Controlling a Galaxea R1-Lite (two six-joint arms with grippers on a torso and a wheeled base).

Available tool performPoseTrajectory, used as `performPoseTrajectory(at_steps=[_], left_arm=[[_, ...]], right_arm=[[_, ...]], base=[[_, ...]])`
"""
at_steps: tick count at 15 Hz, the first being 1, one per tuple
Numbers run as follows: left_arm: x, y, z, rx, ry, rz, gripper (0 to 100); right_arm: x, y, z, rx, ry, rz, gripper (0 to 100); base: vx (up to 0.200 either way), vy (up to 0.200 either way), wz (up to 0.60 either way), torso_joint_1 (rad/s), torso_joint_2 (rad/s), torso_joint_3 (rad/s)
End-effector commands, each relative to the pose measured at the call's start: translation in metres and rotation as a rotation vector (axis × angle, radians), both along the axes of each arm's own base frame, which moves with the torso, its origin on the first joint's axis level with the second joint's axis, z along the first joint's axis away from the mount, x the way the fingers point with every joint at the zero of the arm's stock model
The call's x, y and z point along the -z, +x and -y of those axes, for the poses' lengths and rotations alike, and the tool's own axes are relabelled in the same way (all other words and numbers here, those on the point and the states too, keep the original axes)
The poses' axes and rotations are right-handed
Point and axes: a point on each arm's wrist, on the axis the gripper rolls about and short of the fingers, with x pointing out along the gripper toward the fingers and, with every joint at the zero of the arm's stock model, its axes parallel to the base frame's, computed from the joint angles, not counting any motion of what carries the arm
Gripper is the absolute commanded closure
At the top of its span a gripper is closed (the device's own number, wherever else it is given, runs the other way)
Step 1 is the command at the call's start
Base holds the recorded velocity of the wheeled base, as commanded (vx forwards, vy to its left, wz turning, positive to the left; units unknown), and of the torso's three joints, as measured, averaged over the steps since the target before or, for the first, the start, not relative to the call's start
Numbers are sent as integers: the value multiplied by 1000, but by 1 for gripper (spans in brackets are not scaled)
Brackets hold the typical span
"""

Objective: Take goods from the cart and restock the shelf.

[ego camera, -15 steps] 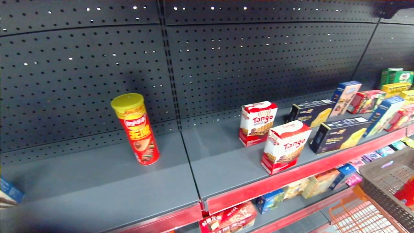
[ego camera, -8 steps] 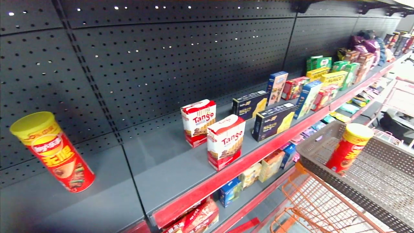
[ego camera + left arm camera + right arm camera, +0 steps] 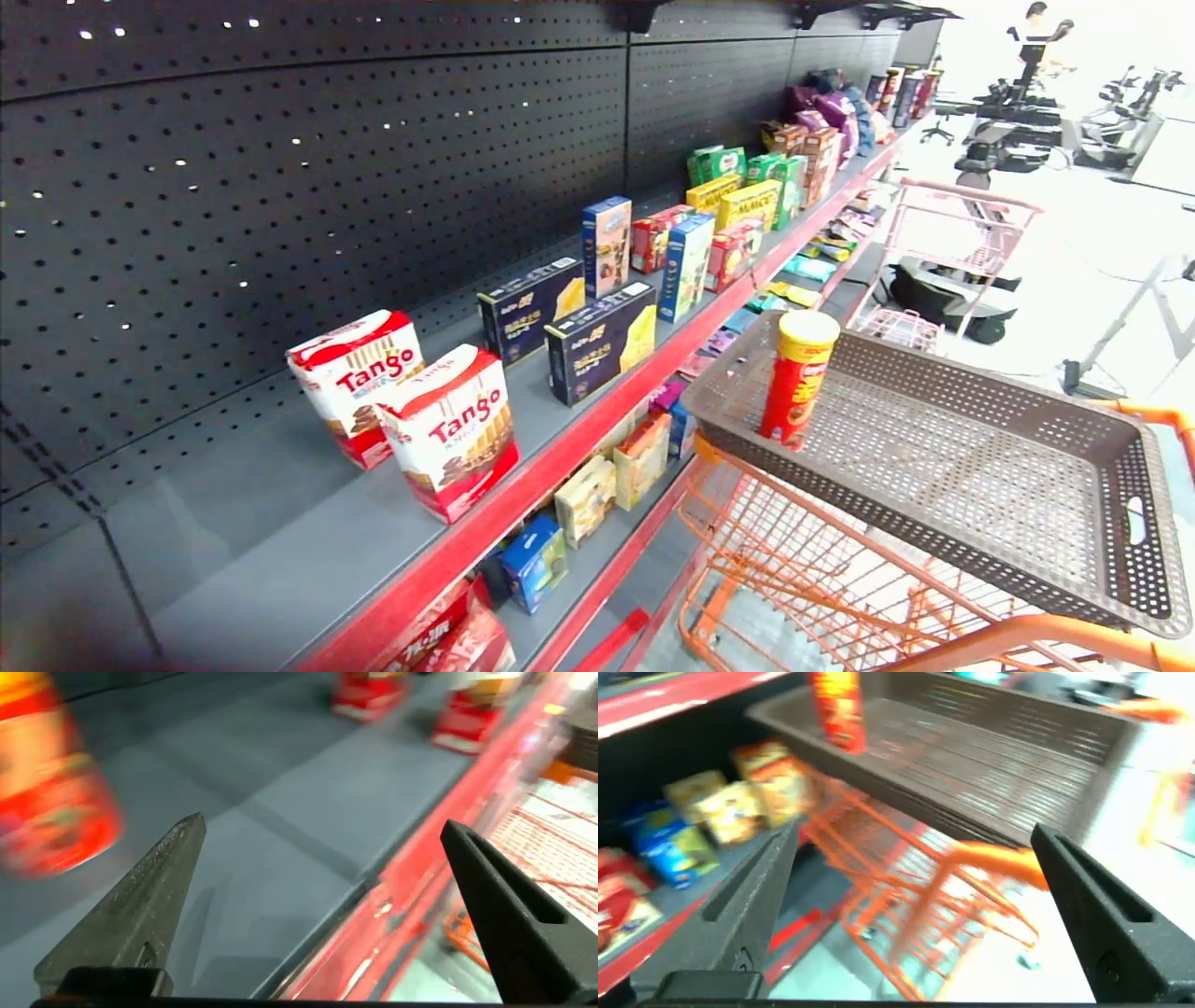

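A red chip can with a yellow lid (image 3: 796,377) stands upright in the brown perforated basket (image 3: 990,485) on top of the orange cart (image 3: 840,597). The same can (image 3: 836,709) stands in the basket (image 3: 990,747) beyond my right gripper (image 3: 915,873), which is open with nothing between its fingers. My left gripper (image 3: 322,854) is open above the grey shelf board (image 3: 280,793); a second red chip can (image 3: 47,784) stands blurred on that shelf beside one finger. The shelf (image 3: 280,523) has a red front edge.
Two red-and-white wafer boxes (image 3: 448,429) stand near the shelf front, with dark blue boxes (image 3: 597,341) and more colourful boxes (image 3: 738,201) farther along. Lower shelves hold small boxes (image 3: 583,499). A pink cart (image 3: 943,252) stands in the aisle beyond.
The head camera has swung to the right: the can on the shelf has left the view, and the cart with its basket and can has come in.
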Motion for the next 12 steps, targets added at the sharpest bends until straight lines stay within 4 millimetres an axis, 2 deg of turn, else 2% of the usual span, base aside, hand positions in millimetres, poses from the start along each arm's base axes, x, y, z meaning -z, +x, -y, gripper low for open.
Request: performPoseTrajectory(at_steps=[1,7,10,12], left_arm=[[0,0,0,-1,0,-1,0],[0,0,0,-1,0,-1,0],[0,0,0,0,1,-1,0],[0,0,0,2,0,-1,0]], right_arm=[[0,0,0,-1,0,-2,0],[0,0,0,-1,0,-2,0],[0,0,0,-4,-1,-2,0],[0,0,0,-4,-1,-2,0]], base=[[0,0,0,0,0,0],[0,0,0,0,0,0],[0,0,-600,4,4,4],[0,0,0,0,0,0]])
